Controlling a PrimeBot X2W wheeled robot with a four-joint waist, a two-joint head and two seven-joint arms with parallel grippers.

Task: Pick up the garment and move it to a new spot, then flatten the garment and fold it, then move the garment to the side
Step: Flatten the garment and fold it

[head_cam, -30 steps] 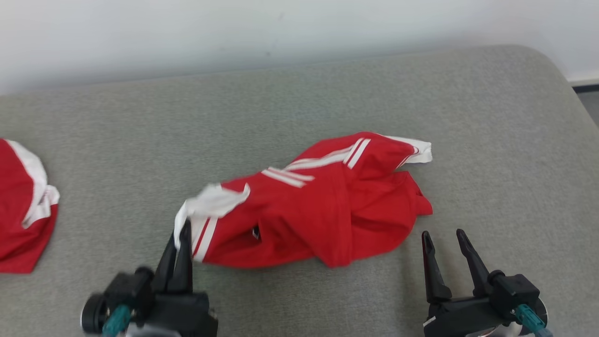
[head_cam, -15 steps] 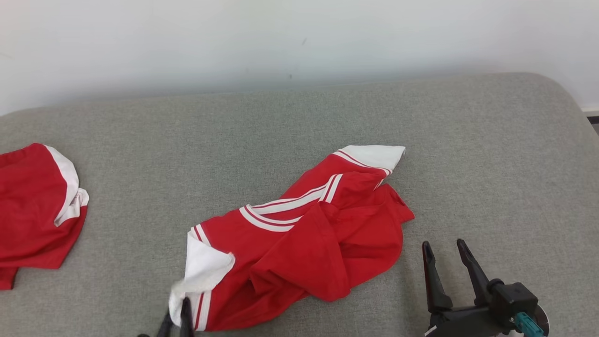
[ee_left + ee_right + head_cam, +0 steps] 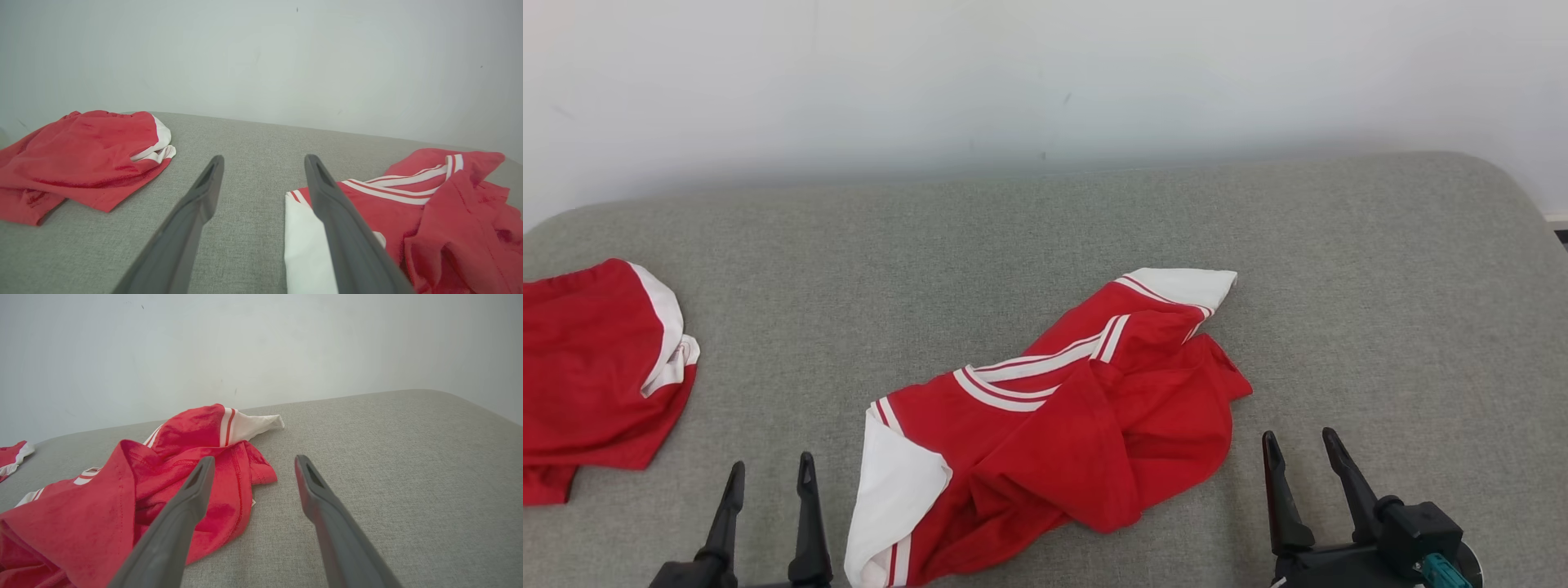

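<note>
Head view: you are looking at a broad grey cushion (image 3: 1339, 286), coarse-woven and rounded at its corner. The garment (image 3: 1054, 425), soft red knit with white striped cuffs, is lying crumpled near the cushion's middle. A second red garment (image 3: 588, 367) is bunching at the left edge. Your left gripper (image 3: 771, 467) and right gripper (image 3: 1298, 437) are both gaping wide, gripping nothing, flanking the garment.
</note>
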